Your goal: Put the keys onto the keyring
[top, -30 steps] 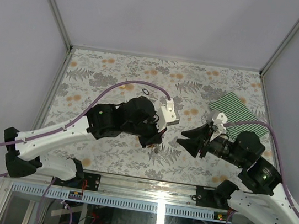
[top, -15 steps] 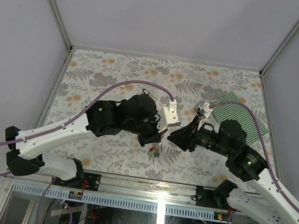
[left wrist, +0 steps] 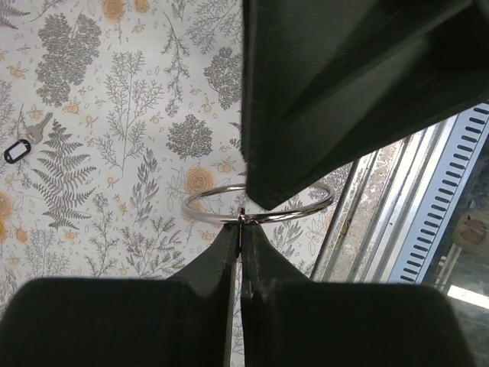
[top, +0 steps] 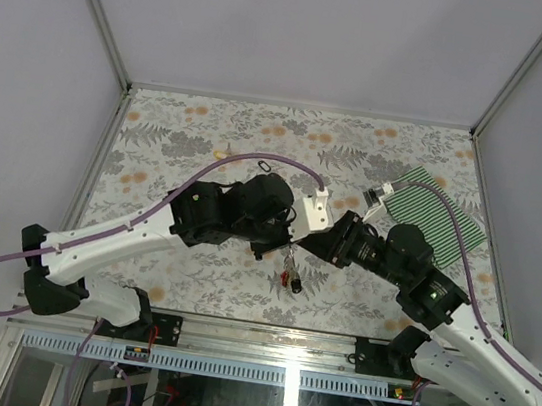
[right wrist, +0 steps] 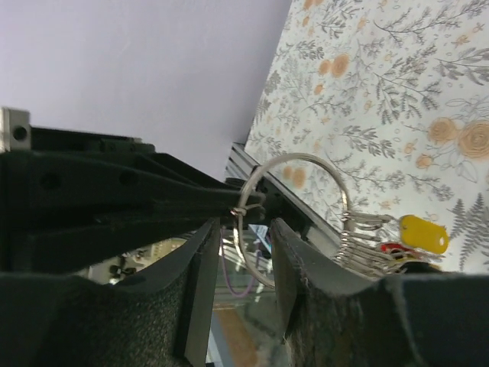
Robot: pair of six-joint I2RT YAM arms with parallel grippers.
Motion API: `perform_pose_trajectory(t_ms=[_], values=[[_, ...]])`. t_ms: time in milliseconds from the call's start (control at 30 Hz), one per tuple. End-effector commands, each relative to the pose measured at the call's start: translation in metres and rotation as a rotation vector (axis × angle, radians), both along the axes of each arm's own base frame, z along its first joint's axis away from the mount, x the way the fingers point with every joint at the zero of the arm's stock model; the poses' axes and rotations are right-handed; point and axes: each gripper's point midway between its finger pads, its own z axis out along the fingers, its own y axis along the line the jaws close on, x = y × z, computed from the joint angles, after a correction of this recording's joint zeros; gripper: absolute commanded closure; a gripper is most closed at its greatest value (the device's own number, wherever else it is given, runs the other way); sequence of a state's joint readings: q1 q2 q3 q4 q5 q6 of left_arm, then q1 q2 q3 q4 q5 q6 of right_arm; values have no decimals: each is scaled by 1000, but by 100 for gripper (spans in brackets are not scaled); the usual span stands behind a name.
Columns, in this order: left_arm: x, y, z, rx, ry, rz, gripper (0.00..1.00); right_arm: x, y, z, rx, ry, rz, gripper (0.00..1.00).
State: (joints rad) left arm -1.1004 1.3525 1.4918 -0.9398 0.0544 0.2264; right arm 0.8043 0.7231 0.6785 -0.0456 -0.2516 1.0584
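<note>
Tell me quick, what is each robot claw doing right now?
Left gripper: closed, pinching the thin silver wire keyring.
Right gripper: open, one finger on each side of that keyring, not clamping it.

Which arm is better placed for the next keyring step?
Probably right. The left gripper is shut on the keyring, steadying it; the right gripper stands open around its wire, beside the hanging keys.

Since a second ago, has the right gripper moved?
Yes. The right gripper has shifted left, away from the green striped cloth, toward the left gripper.
</note>
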Motion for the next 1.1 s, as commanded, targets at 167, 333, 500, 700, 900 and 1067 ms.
perform_pose_trajectory(t_ms=[167,333,500,700,900,1067], values=[[7,-9,17,-12,-91,-23,100,1,14,30,168,54,17,63],[7,-8,21,-18,-102,-21,100,2,15,16,125,78,12,64],[6,-8,22,-22,-105,-22,100,0,17,13,142,93,28,63],[6,-10,23,-25,-104,-24,100,-3,21,18,165,93,58,67],[5,-12,27,-44,-112,-24,100,-5,24,15,187,114,75,75],[5,-13,31,-61,-117,-28,100,-6,24,14,202,121,81,81]])
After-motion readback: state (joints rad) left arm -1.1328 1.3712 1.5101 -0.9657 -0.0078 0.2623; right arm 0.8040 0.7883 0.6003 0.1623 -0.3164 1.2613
